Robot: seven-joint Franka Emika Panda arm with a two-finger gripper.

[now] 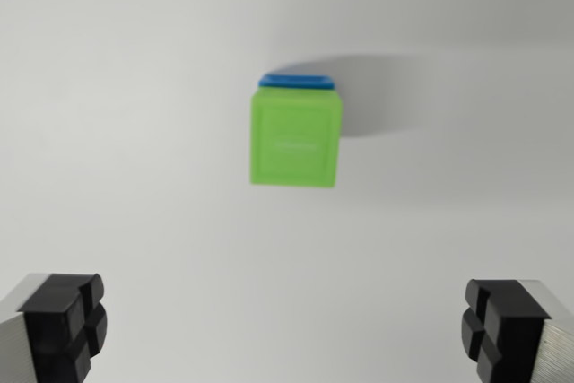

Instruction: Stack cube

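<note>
Where the wrist view looks straight down, a green cube (296,136) is seen near the middle of the picture, a little above the centre. It is seen to sit on top of a blue cube (298,81), of which only a thin strip is shown, poking out along the green cube's far edge. The green cube's top face is turned up toward the camera, and its sides are lined up almost straight with the edges of the picture, with a very small tilt. No long side can be told, since the top face looks about as wide as it is tall. A faint mark is seen on the top face, but it is too blurred to be read.

Both cubes are set on a plain white table (134,132). A soft grey shadow (386,96) is thrown on the table toward the wrist view's right of the stack.

The gripper (287,334) is held wide apart. One black pad (65,320) is seen in the bottom corner at the wrist view's left, and the other black pad (502,325) in the bottom corner at the wrist view's right. Nothing is held between them, and nothing is touched by them. The stack is kept well apart from both pads, with bare table between.
</note>
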